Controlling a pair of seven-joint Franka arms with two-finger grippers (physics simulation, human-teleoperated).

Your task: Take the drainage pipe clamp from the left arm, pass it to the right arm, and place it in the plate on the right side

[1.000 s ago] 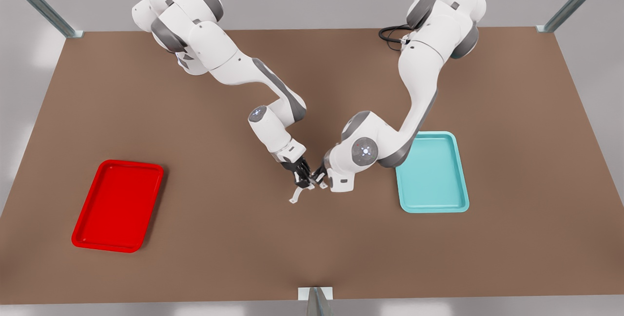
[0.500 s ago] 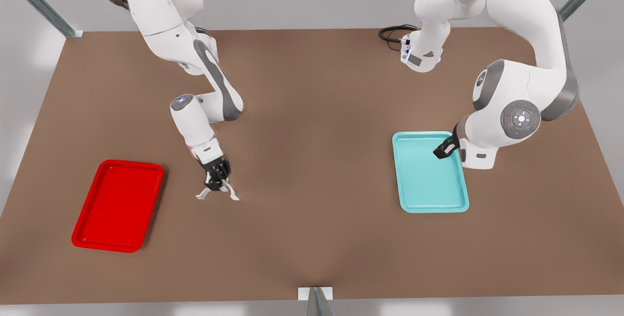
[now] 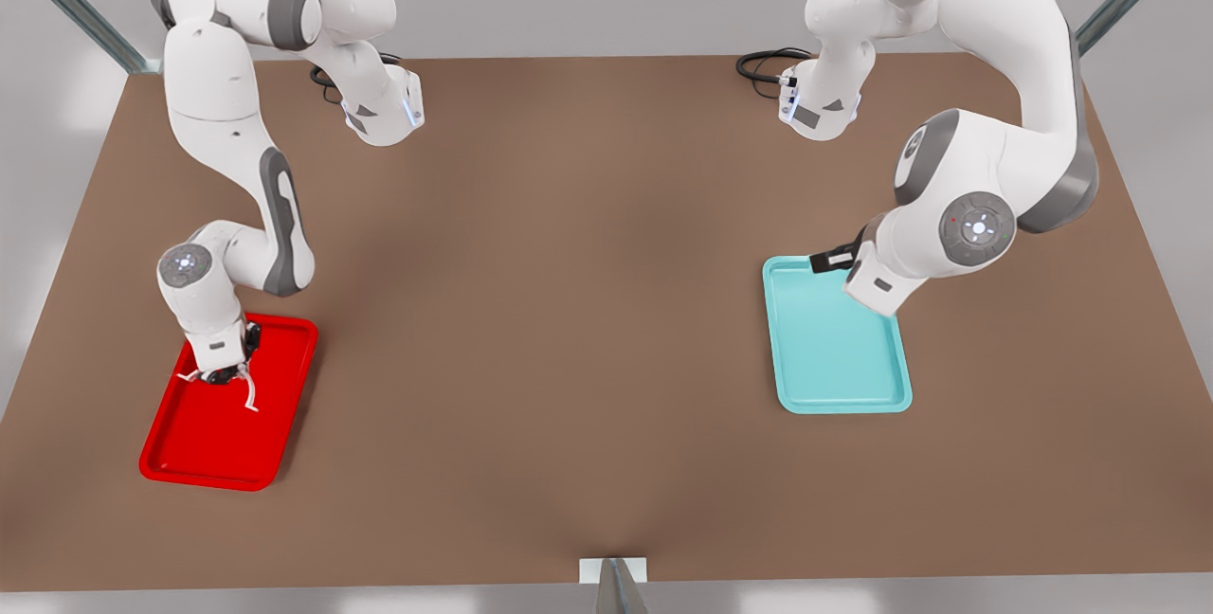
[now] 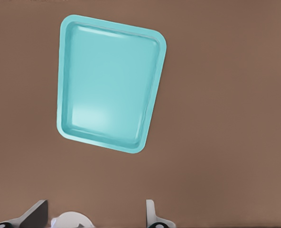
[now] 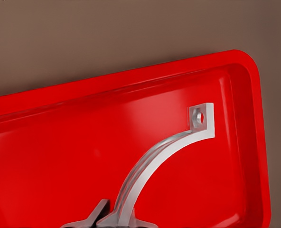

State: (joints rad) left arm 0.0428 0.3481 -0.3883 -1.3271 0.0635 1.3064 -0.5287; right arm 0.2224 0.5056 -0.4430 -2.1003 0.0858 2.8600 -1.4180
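Drainage pipe clamp point(image 3: 230, 380) is pinched in the right pincer point(image 3: 224, 375), hanging over the red plate point(image 3: 210, 448) at its far end, the end nearer the counter's far edge. Right wrist view: the white half-ring strap point(image 5: 155, 159) curves away from the pincer across the plate's floor point(image 5: 55, 161), with one holed tab out near a rounded corner of the plate. Can't tell if the clamp touches the floor or hangs just above it.

The plate sits toward the counter's point(image 3: 569, 311) near corner on the front view's left. The right arm point(image 3: 232, 216) reaches down from the far edge on that side, wrist roughly vertical above the plate.

Left pincer point(image 3: 834, 260) is over the far end of the teal tray point(image 3: 843, 377), on the front view's right, well apart from the clamp. Its fingers are spread, with nothing between them; in the left wrist view the fingertips point(image 4: 151, 216) sit wide apart, with the teal tray point(image 4: 107, 85) lying flat on the brown counter beyond them. The left arm point(image 3: 995, 207) waits there.

A black cable point(image 3: 763, 64) loops at the counter's far edge beside the left arm's base.
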